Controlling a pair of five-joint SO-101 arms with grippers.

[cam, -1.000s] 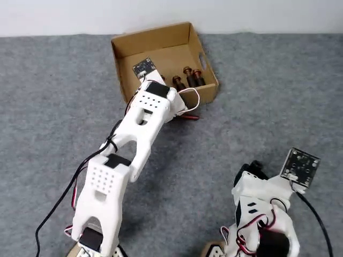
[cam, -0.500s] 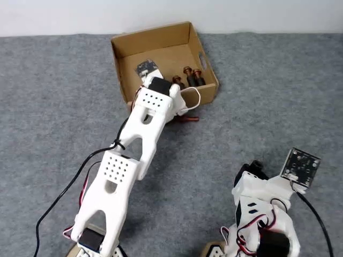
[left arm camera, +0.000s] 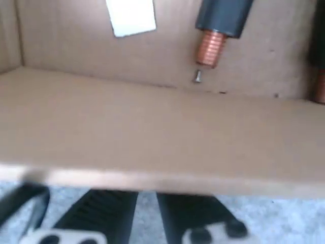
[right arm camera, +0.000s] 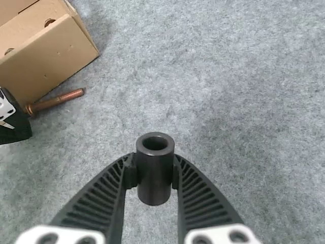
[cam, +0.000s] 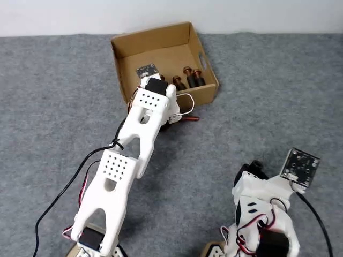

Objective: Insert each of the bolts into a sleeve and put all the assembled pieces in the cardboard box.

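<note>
The cardboard box stands at the back of the grey carpet with several bolt-and-sleeve pieces lying inside. One of these pieces lies on the box floor beyond the front wall. My left gripper is low in front of that wall, its fingers close together with nothing between them. A loose copper bolt lies on the carpet just outside the box, also seen as the bolt from the right wrist. My right gripper is shut on a black sleeve held hole-up over the carpet.
A white label is stuck to the box floor. The left arm stretches from the front edge to the box. The right arm sits folded at the front right. Open carpet spreads to the right of the box.
The left arm has drawn its gripper a little back and down, its elbow moving up towards the box. The right arm and the sleeve have not moved.
</note>
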